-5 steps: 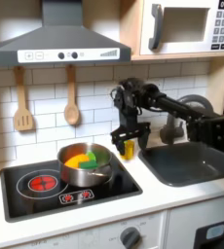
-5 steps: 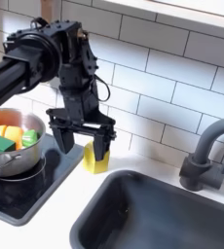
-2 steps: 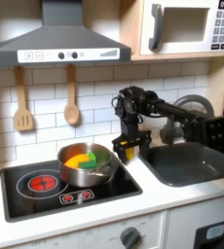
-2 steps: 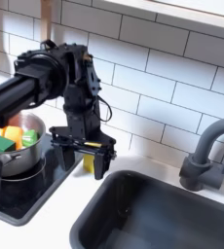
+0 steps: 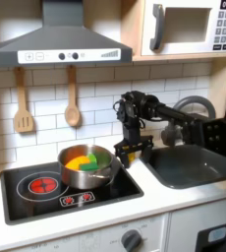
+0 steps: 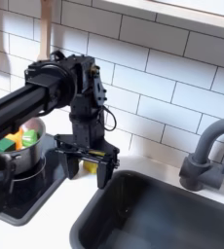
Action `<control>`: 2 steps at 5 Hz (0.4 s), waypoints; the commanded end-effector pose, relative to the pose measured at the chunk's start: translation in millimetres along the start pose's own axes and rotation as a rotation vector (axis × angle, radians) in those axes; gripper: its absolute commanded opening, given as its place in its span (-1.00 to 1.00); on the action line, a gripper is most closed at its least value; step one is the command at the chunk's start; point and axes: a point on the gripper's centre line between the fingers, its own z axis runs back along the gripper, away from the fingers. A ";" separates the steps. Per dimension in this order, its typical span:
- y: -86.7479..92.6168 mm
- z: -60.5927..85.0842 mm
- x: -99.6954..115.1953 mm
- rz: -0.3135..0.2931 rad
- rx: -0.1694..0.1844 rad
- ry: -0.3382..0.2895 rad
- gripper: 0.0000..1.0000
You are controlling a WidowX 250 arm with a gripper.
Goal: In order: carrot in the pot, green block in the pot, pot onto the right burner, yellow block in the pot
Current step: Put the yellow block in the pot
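We see the gripper [image 6: 88, 167] low over the desk [image 6: 60, 219] between cooktop and sink [image 6: 168, 214], its fingers [image 6: 103, 172] spread in front of the yellow block [image 6: 89, 164], which sits on the desk; we cannot tell whether they touch it. The pot [image 5: 86, 167] stands on the right burner in the first exterior view, holding the carrot [image 5: 77, 161] and the green block [image 5: 95, 155].
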 end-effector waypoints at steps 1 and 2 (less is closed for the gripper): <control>2.6 2.0 5.1 -0.001 0.007 -0.018 1.00; 3.6 0.8 6.5 -0.001 0.016 -0.020 1.00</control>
